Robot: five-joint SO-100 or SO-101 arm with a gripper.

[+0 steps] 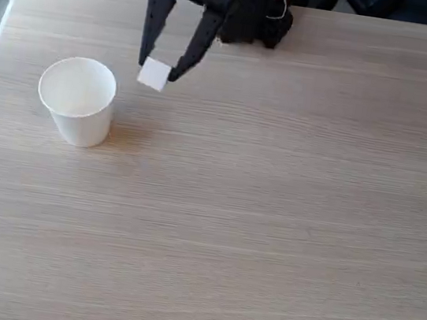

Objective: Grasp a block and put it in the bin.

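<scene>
On a pale wood-grain table [281, 241], our black gripper [158, 70] pinches the small white block [154, 74] between its two fingertips, the cube sitting up and to the right of the bin [78, 101] in the fixed view, near it but not over it. The block is lifted, not resting on the wood. The bin, a white paper cup, stands upright with its round mouth open. To finish well, we judge that we should keep the pinch firm, raise the block above the cup's rim before travelling left, centre it over the mouth, and only then part the fingers; a low sideways move risks knocking the light cup over. The table's left edge runs close to the cup, so a nudge that way is unwelcome, while the wide stretch of wood to the right and front gives us free room to swing
</scene>
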